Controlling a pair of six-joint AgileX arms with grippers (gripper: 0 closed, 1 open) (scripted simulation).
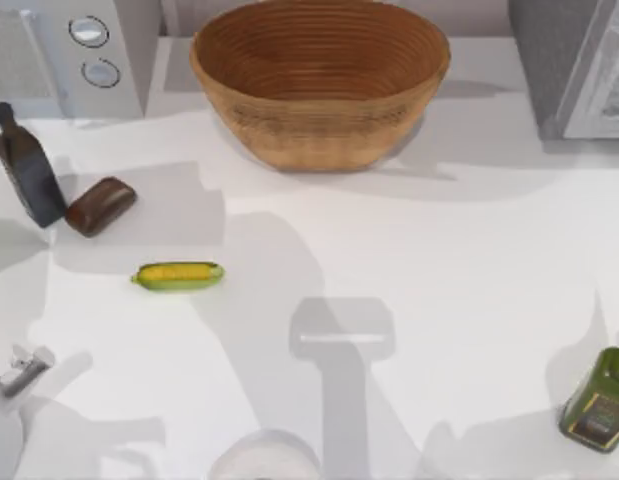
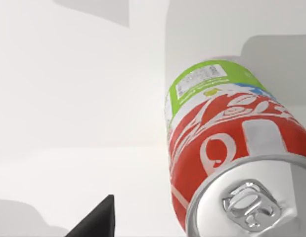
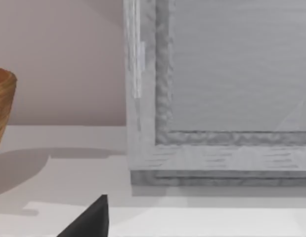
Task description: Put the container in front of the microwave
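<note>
The container [image 2: 217, 148], a red-and-green soda can with white lettering and a silver pull-tab lid, is very close in the left wrist view and rests on the white table. My left gripper [image 2: 153, 232] is open right beside it. Its one visible dark fingertip [image 2: 101, 217] stands apart from the can, not touching it. The microwave [image 1: 84, 55], with two round dials, stands at the table's back left. My right gripper [image 3: 153, 232] is open, with one dark fingertip [image 3: 96, 215] in sight. It faces a grey appliance [image 3: 217, 98] with a framed door.
A large woven basket [image 1: 319, 130] sits at the back centre. A dark bottle [image 1: 29, 170] and a brown loaf [image 1: 101, 205] are at the left, with a corn cob [image 1: 179, 275] nearer the middle. An olive tin [image 1: 599, 405] is front right and the grey appliance [image 1: 574, 65] back right.
</note>
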